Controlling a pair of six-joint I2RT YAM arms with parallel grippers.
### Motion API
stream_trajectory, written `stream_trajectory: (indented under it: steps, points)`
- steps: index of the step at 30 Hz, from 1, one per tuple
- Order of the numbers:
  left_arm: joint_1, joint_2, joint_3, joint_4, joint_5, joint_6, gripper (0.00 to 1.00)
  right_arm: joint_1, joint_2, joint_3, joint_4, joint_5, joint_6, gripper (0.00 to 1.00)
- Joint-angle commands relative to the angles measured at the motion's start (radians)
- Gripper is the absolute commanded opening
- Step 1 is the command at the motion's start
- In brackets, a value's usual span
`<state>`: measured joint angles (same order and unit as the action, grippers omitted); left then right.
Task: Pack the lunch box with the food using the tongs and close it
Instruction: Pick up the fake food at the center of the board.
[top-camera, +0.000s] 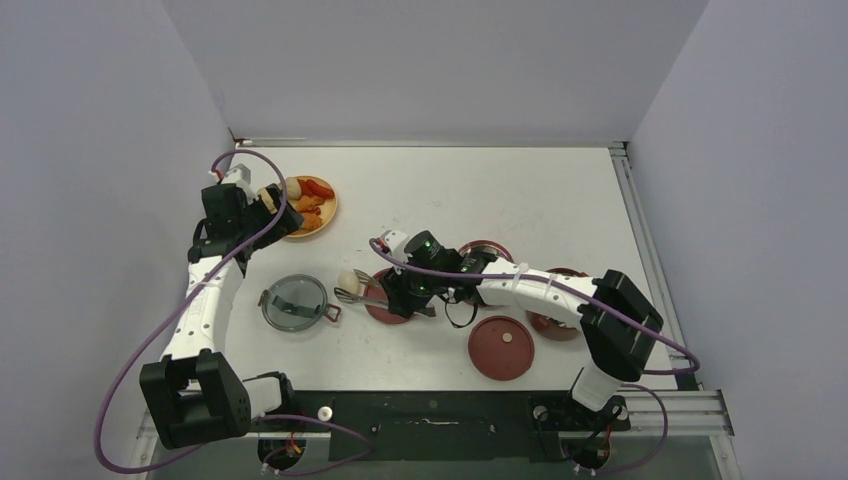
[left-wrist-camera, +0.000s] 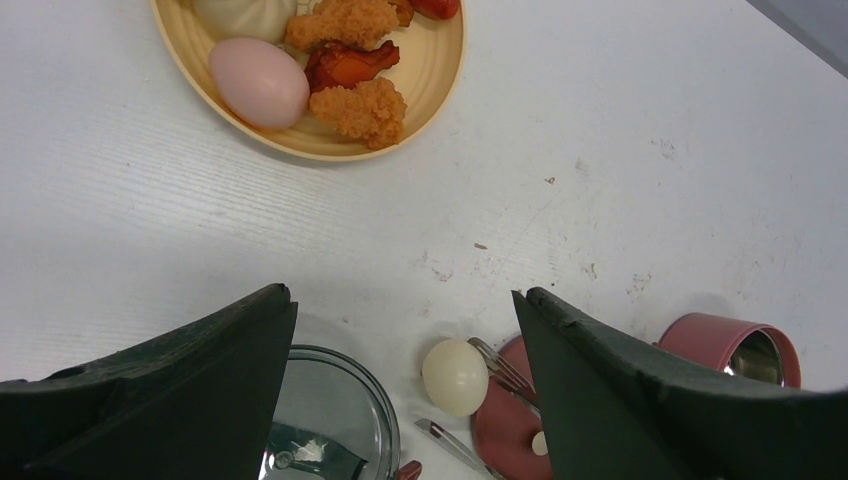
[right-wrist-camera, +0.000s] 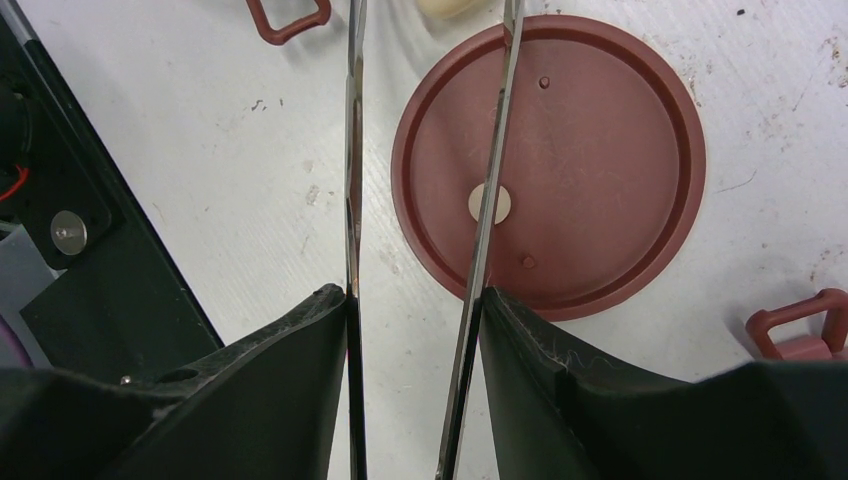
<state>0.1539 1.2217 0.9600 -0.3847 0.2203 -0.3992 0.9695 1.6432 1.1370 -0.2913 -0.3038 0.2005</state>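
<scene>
At centre of table (top-camera: 450, 200): one pair of tongs (right-wrist-camera: 497, 150), clamped between the fingers of the right gripper (right-wrist-camera: 412, 300), the two metal arms held apart.
Long axis: roughly left to right across the table in the overhead view, open tips to the left, joined end sticking out to the right of the gripper.
Tips: just beside the whitish egg (left-wrist-camera: 455, 375); contact impossible to tell.
Far left: left gripper (left-wrist-camera: 402, 295), jaws wide apart and empty, near the yellow plate (left-wrist-camera: 440, 90).
Food count: one whitish egg loose on the table; on the plate one pink egg (left-wrist-camera: 260, 82), two breaded brown pieces (left-wrist-camera: 345, 20), one red-brown piece (left-wrist-camera: 345, 65), others cut off by the frame edge.
Flat maroon lids: two disc lids, one (right-wrist-camera: 600, 150) beneath the tongs, one (top-camera: 501, 347) nearer the arm bases.
Tiers: two maroon containers (top-camera: 550, 325) seen, partly hidden by the right arm.
Top cover: one grey lid (top-camera: 295, 302), left of the tips.
</scene>
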Motion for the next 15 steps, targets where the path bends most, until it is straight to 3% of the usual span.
stream_trajectory:
  steps: [1, 9, 15]
  points:
    - [-0.005, 0.000, 0.023, 0.034, 0.000, 0.014, 0.84, 0.005, 0.021, 0.032, 0.042, 0.031, -0.017, 0.49]
    - [-0.010, 0.001, 0.023, 0.033, 0.002, 0.014, 0.84, 0.006, 0.050, 0.037, 0.077, 0.046, -0.005, 0.47]
    - [-0.012, 0.000, 0.025, 0.034, 0.001, 0.015, 0.84, 0.010, 0.052, 0.050, 0.075, 0.061, -0.005, 0.39]
